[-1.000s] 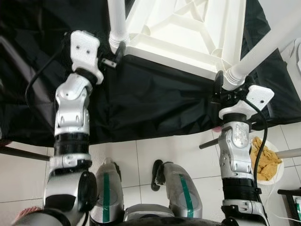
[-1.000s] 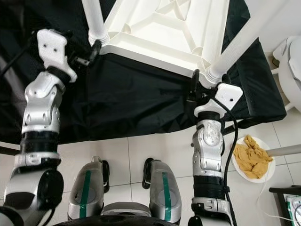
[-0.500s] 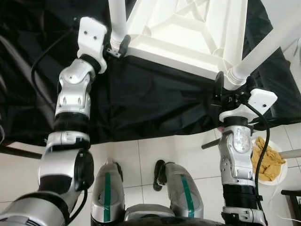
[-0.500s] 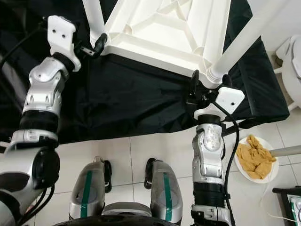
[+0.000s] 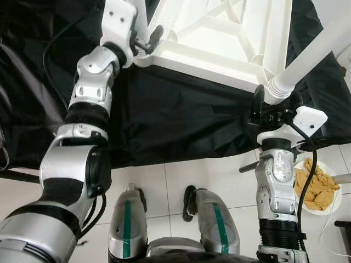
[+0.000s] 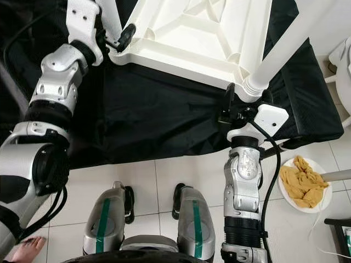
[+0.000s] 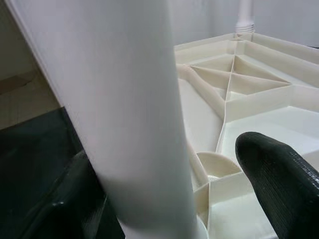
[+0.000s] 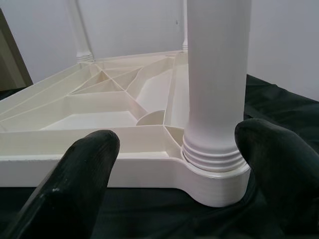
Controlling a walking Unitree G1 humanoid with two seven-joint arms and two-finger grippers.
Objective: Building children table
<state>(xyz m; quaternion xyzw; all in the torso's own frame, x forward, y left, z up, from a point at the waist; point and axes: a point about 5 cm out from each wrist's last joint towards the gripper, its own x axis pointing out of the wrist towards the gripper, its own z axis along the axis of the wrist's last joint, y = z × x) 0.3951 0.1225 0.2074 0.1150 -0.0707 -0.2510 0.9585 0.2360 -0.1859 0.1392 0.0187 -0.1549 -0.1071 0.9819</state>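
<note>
The upturned plastic table (image 5: 219, 38) looks light, stiff and slippery (hollow ribbed underside); each leg base offers hold, the left pincer (image 5: 143, 44) and right pincer (image 8: 179, 164) both open astride one.

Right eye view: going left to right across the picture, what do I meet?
Left gripper at the near-left table leg → upturned white plastic tabletop → right gripper → white plate of yellow cloth.

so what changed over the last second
The left tool moved forward and in from beside the near-left leg until its fingers straddle it at the upside-down table. The right tool stayed open around the near-right leg.
</note>
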